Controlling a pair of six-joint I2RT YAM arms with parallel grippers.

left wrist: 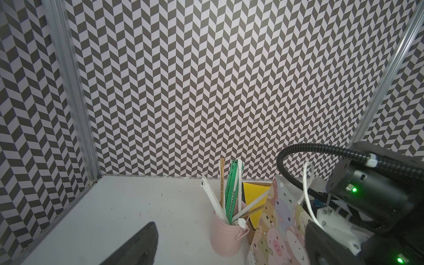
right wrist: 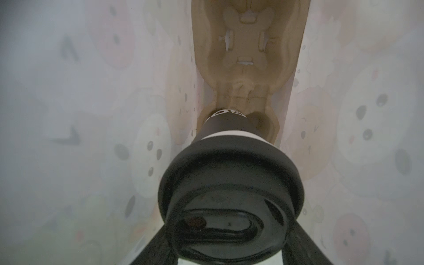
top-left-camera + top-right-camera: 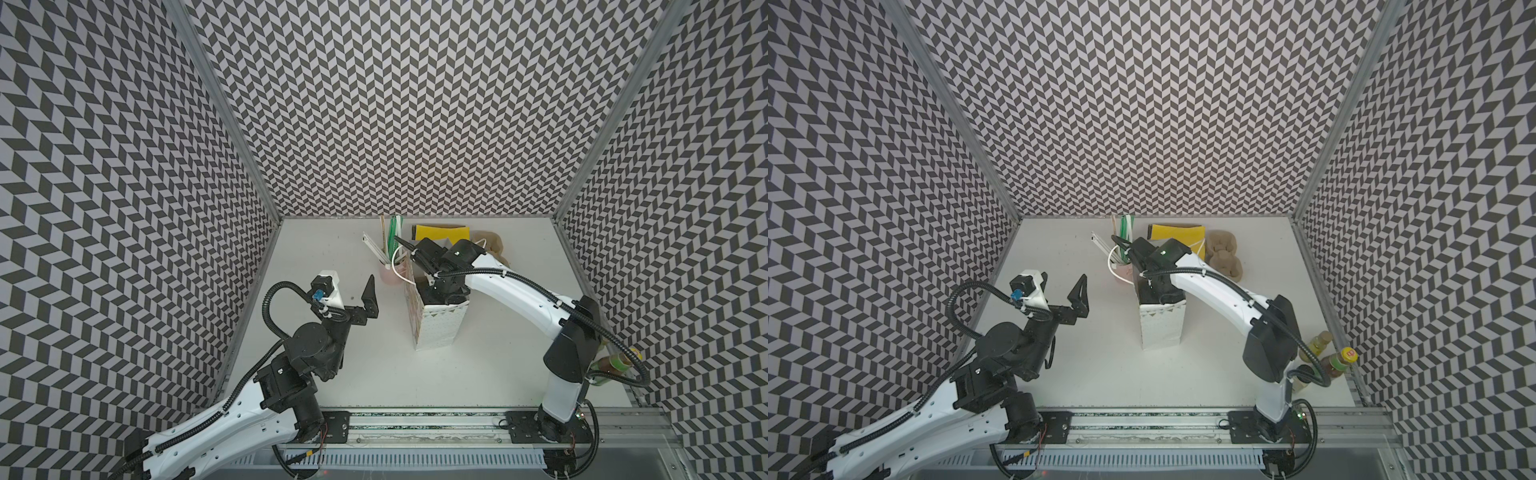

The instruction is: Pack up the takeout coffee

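Observation:
In the right wrist view the takeout coffee (image 2: 226, 128), a black cup with white lettering and a round black lid (image 2: 229, 183), hangs upright inside the cartoon-printed paper bag (image 2: 91, 114). My right gripper (image 2: 230, 229) is shut on it, one finger at each side of the lid. The cup's base is down at a brown pulp carrier (image 2: 247, 46) on the bag's floor. In both top views the right gripper (image 3: 440, 291) (image 3: 1160, 291) reaches into the standing bag (image 3: 440, 332) (image 3: 1160, 332) and hides the cup. My left gripper (image 3: 351, 293) (image 3: 1059, 291) (image 1: 227, 247) is open and empty, left of the bag.
A pink cup of straws (image 3: 390, 272) (image 3: 1121, 268) (image 1: 226, 238) stands behind the bag's left corner. A yellow packet (image 3: 440, 235) (image 3: 1177, 232) and a second brown pulp carrier (image 3: 1223, 253) lie at the back. Bottles (image 3: 1337, 361) stand at the table's right edge.

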